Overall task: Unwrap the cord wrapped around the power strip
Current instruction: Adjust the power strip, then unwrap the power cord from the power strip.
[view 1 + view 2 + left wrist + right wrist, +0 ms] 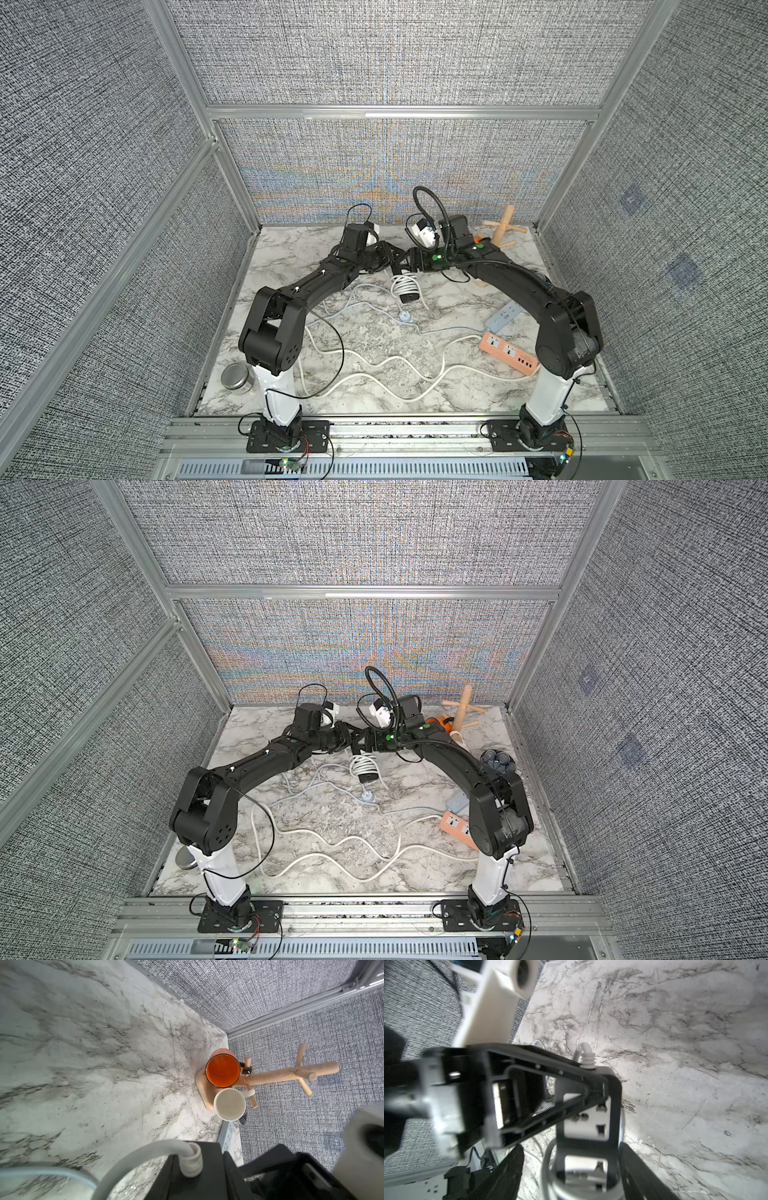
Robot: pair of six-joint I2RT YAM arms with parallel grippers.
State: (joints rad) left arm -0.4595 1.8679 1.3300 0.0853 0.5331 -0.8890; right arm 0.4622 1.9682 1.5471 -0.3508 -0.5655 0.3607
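power strip (409, 296): black, white cord (405, 284) coiled round it, at far middle of counter (374, 336).
left gripper (394, 262): fingers clamped on its cord end.
right gripper (410, 266): fingers apart, flanking it.

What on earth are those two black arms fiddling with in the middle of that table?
They are working on a black power strip that has its white cord wound around it in coils. The left gripper looks clamped on the strip's far end, near where the cord comes out. The right gripper stands open astride the strip. The coils are not yet undone. An orange strip lies nearby, its cord loose on the table.
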